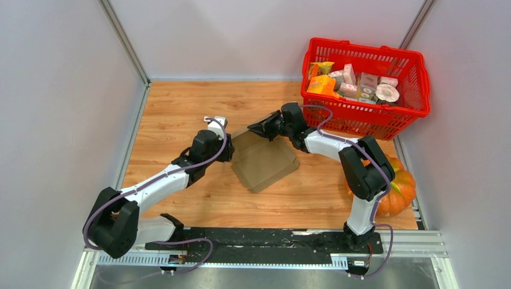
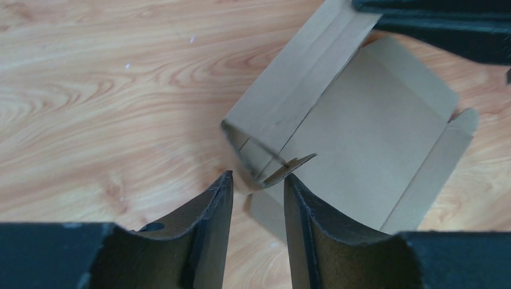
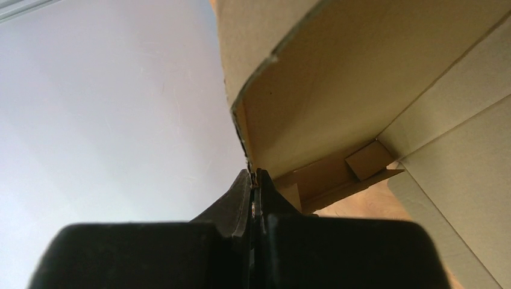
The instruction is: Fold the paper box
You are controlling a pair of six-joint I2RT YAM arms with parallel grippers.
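The paper box point(image 1: 265, 161) is plain brown cardboard, partly folded, lying in the middle of the wooden table. My right gripper point(image 1: 252, 129) is at its far edge, shut on the edge of a raised cardboard wall point(image 3: 337, 78); in the right wrist view the fingertips point(image 3: 253, 176) pinch that edge. My left gripper point(image 1: 231, 150) is at the box's left corner. In the left wrist view it point(image 2: 258, 180) is open, with the box point(image 2: 361, 138) just ahead and a small tab point(image 2: 292, 167) by the right fingertip. It holds nothing.
A red basket point(image 1: 361, 120) of small printed packages stands at the back right. An orange pumpkin point(image 1: 395, 189) sits at the right edge beside the right arm's base. Grey walls close in the left, back and right sides.
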